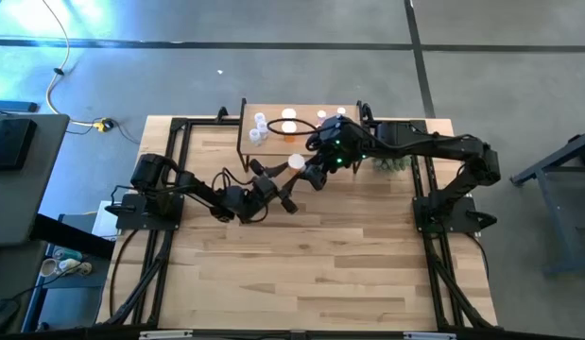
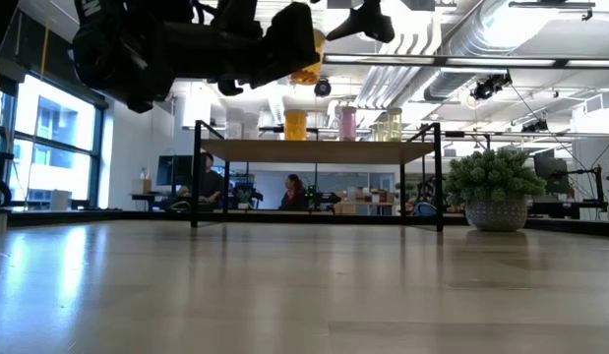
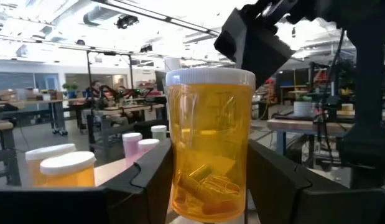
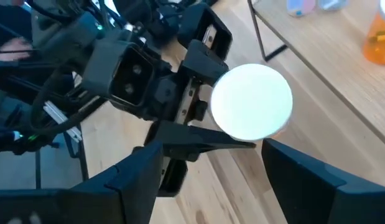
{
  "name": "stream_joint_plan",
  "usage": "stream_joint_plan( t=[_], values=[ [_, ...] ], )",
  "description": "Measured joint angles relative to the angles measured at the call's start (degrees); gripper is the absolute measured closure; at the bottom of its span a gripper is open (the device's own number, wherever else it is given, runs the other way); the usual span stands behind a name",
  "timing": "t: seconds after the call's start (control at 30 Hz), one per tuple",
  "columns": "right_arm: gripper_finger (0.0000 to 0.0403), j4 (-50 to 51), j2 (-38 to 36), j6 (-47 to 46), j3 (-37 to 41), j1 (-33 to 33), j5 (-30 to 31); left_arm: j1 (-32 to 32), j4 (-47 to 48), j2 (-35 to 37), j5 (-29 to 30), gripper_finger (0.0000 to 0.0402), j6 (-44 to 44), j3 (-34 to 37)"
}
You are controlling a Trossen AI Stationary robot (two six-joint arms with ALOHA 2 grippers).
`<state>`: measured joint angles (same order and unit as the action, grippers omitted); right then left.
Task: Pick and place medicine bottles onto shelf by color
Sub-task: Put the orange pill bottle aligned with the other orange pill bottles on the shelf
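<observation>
orange bottle (image 3: 209,149) fills the left wrist view, white cap up, clamped upright between the fingers of the left gripper (image 1: 294,168). from above, that gripper holds it in the air at about 12 o'clock of the table's middle, just in front of the shelf (image 1: 273,115).

right gripper (image 1: 318,177) sits just beside it on the 3 o'clock side, fingers spread wide and empty; its own camera looks down at a slant on the white cap (image 4: 251,101), which lies between the two fingers without touching either. this reads as a handover in mid-air: the left arm offers the bottle, the right arm is lined up to take it. next move would be for the right fingers to close on the cap or upper body, then the left to let go before anything lifts away (a loose pinch on the round cap could slip).

on the shelf, a few bottles (image 1: 260,127) already stand toward 9 o'clock, and an orange one (image 2: 296,125) and a pink one (image 2: 347,123) show in the low view. plant (image 2: 495,189) stands at the shelf's 3 o'clock end, close under the right arm's path.
</observation>
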<state>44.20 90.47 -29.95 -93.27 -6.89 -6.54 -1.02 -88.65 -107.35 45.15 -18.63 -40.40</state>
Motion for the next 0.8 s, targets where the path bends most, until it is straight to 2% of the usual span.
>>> stream_joint_plan(
  t=[0.13, 0.43, 0.8],
  values=[
    [0.0139, -0.4, 0.2, 0.1, 0.0, 0.4, 0.3, -0.1, 0.0, 0.0, 0.1, 0.0236, 0.0, 0.0],
    [0.0139, 0.3, 0.7, 0.2, 0.0, 0.2, 6.9, -0.2, 0.1, 0.0, -1.2, 0.0236, 0.0, 0.0],
    [0.0139, -3.0, 1.1, 0.3, 0.0, 0.9, 4.8, -0.2, 0.0, 0.0, -0.9, 0.0236, 0.0, 0.0]
  ],
)
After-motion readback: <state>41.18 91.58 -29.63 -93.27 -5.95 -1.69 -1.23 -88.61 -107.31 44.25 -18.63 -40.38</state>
